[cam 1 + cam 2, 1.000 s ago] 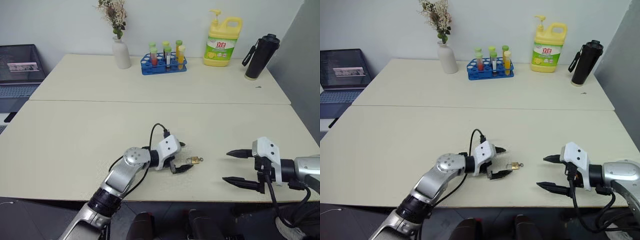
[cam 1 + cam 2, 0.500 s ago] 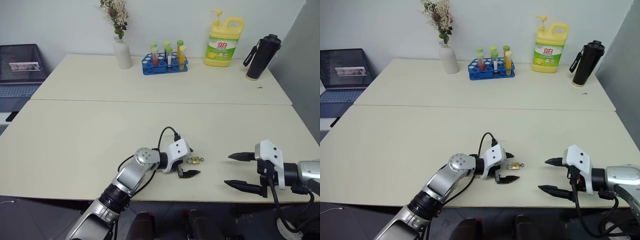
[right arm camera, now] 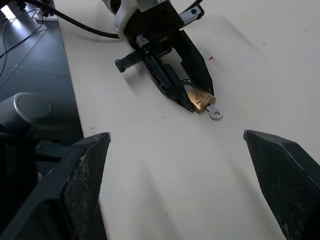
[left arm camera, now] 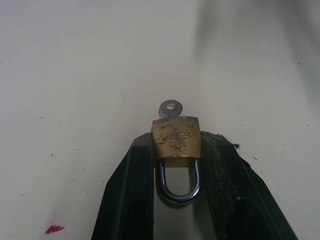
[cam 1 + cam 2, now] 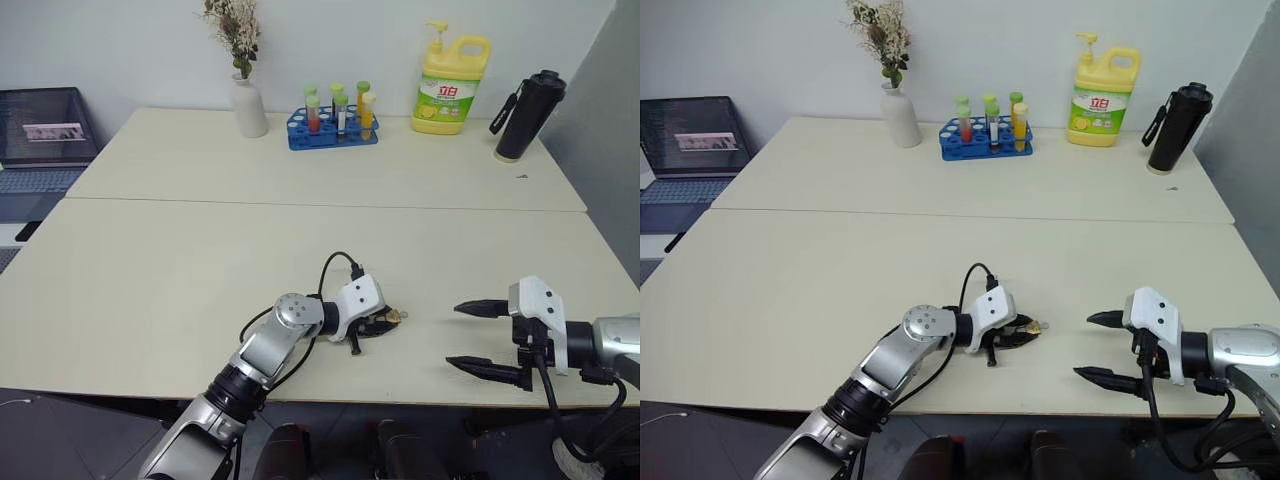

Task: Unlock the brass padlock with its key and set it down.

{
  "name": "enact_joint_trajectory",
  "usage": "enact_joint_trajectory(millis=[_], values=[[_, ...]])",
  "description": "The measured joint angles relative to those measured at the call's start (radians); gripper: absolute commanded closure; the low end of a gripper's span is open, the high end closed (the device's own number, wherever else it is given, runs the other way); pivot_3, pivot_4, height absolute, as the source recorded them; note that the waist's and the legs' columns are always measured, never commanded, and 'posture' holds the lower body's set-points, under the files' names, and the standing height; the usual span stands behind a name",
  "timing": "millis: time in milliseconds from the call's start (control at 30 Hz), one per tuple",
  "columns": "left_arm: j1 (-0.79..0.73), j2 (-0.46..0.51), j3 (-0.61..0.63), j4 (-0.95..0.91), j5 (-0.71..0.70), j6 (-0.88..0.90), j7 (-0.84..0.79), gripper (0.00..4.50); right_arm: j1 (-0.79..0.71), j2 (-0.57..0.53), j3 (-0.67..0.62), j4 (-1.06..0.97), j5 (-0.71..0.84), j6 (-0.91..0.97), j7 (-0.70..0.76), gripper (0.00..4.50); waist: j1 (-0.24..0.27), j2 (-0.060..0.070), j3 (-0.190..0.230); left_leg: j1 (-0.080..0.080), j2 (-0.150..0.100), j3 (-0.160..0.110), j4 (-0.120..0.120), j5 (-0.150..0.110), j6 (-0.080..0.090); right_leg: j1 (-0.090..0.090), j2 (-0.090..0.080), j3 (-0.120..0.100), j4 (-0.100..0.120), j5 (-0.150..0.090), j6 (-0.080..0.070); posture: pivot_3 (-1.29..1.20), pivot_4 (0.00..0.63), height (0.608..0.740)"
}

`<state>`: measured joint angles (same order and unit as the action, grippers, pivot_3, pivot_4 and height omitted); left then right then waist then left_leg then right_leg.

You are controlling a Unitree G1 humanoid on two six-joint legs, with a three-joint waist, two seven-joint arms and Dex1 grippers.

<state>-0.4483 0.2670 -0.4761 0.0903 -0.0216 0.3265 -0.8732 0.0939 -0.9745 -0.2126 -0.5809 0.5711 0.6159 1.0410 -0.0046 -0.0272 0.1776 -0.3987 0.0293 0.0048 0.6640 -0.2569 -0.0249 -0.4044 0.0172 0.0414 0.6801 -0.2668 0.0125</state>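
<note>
Barely begun: brass padlock point(image 4: 177, 139) on the table point(image 5: 200, 260), pinched by the left gripper point(image 4: 176, 150), key point(image 4: 170, 108) already in it but unturned, shackle shut, right gripper point(image 5: 472, 337) spread nearby.

Brass padlock point(image 4: 177, 136) on cream table point(image 5: 200, 250)

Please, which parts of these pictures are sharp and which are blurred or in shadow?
Left wrist view: brass padlock and key sharp, far table soft, with a dark blur at top right. Right wrist view: own fingertips blurred, padlock clear. Eye views: even light, soft shadow under the left gripper.
</note>
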Motion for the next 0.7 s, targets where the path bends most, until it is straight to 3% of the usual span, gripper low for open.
enact_joint_trajectory(millis=[467, 700], values=[[0.057, 0.068, 0.030, -0.049, -0.004, -0.084, -0.010, 3.53, -0.043, 0.058, 0.040, 0.016, -0.043, -0.086, -0.023, 0.00, -0.006, 0.000, 0.000, 0.000, 0.001, 0.000, 0.000, 0.000, 0.000, 0.000, 0.000, 0.000, 0.000, 0.000, 0.000, 0.00, 0.150, 0.740], [0.120, 0.220, 0.192, -0.205, -0.044, -0.445, -0.047, 3.53, -0.105, 0.096, 0.081, 0.057, -0.057, -0.115, -0.034, 0.00, -0.004, 0.000, 0.000, 0.000, 0.002, 0.000, 0.000, 0.000, 0.000, 0.000, -0.002, 0.000, 0.000, 0.000, 0.000, 0.00, 0.150, 0.740]])
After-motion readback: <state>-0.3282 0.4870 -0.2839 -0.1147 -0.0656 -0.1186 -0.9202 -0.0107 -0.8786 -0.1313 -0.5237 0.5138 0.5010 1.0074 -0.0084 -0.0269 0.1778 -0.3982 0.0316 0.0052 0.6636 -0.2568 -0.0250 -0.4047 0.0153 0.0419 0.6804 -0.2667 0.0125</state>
